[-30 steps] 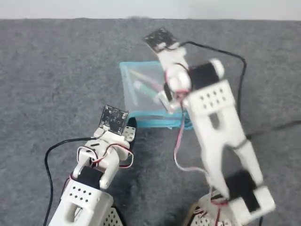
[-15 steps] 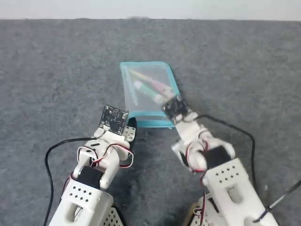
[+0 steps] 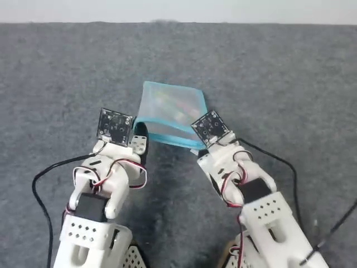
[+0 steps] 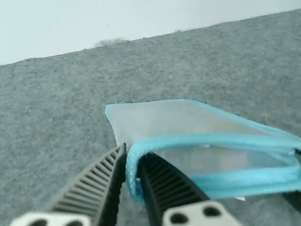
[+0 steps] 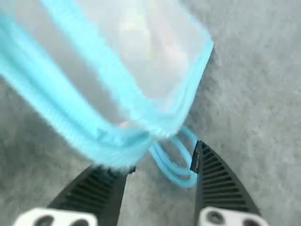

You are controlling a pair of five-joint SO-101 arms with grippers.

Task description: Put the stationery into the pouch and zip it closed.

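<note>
The translucent pouch with blue zip trim lies mid-table, its near edge lifted off the cloth. Faint coloured stationery shows through its wall. My left gripper is at the pouch's near left corner. In the left wrist view this gripper is shut on the blue trim of the pouch. My right gripper is at the near right corner. There it stands open, with the blue pull loop between its fingers and the pouch just beyond.
Grey felt-like cloth covers the table up to a pale wall at the back. Black cables trail from both arms, one near the left arm and one near the right. Open cloth lies on both sides of the pouch.
The right arm drew back from over the pouch to its near right corner. The left arm moved forward and left, shut on the near left corner, and the near edge rose.
</note>
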